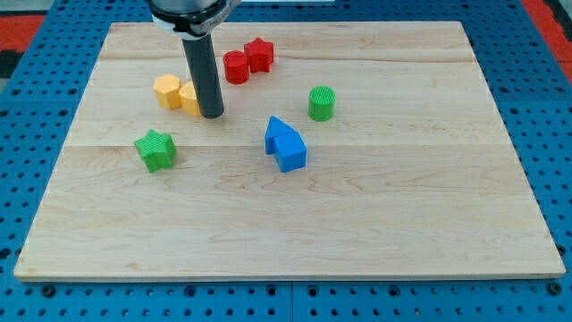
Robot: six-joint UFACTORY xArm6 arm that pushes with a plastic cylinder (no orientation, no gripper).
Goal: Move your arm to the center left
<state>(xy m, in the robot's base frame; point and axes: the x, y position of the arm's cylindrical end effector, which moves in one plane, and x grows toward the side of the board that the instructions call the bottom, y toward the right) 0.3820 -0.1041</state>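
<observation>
My tip (212, 114) rests on the wooden board (295, 224) in the upper left part of the view. It stands right against a yellow block (189, 97), partly hiding it. A yellow hexagon block (167, 91) sits just left of that one. A green star block (156, 149) lies below and left of the tip. A red cylinder (236, 67) and a red star block (259, 55) sit above and right of the tip. A blue triangle block (277, 131) touches a blue cube-like block (290, 151) near the middle. A green cylinder (322, 103) stands to the right.
The board lies on a blue perforated base (27, 152) that shows all around its edges. The arm's dark flange (189, 12) hangs at the view's top above the rod.
</observation>
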